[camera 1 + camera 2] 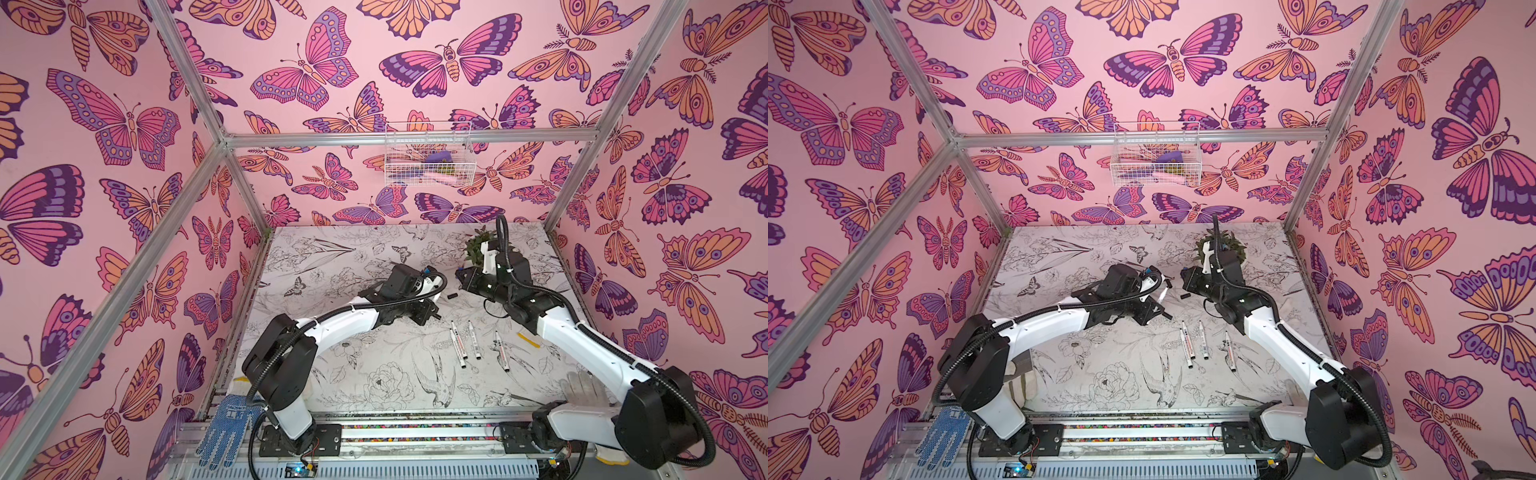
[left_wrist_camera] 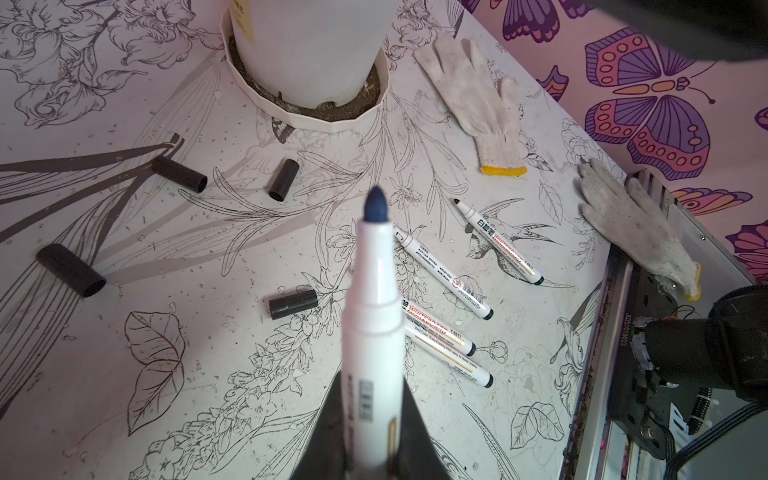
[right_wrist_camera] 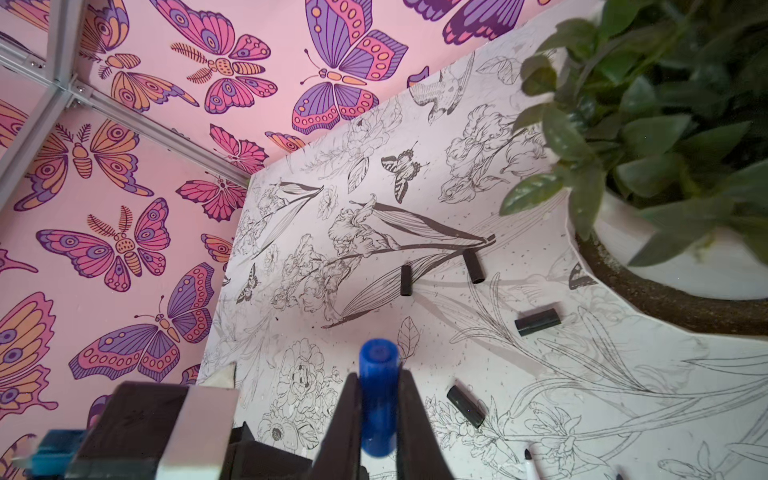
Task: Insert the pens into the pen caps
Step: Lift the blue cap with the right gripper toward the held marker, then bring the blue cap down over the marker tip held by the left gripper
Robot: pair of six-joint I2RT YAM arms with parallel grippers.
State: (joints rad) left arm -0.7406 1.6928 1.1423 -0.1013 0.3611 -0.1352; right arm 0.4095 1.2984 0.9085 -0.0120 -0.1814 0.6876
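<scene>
We see no pen capped yet. The first pairing is in hand. Our left end effector [image 2: 370,415] is clamped narrow on the barrel of the blue-tipped pen [image 2: 374,286], whose tip points out ahead of the fingers. Our right end effector [image 3: 379,378] is pinched on the blue cap [image 3: 378,399]. Both hang over the far middle of the surface [image 2: 62,353], near each other but apart. We cannot tell whether the cap's open end faces the pen tip.

By our reckoning, what is left is to seat this tip in the blue cap and then do the other four. Four more pens [image 2: 444,274] lie uncapped toward the near right of the surface, two of them just beside each other. Four black caps [image 2: 293,304] lie on their sides, scattered apart, to the left of those pens and the potted plant [image 3: 644,137].

The plant stands in its saucer at the far right, just beside our right arm. Its leaves hang close to that wrist, and we judge them the one thing likely to crowd the joining move. Two white gloves [image 2: 478,112] lie beyond the pens toward the right edge. A blue glove [image 1: 226,424] lies at the near left corner, and a wire basket [image 1: 428,153] hangs on the back wall. None of these sits between pen and cap.
</scene>
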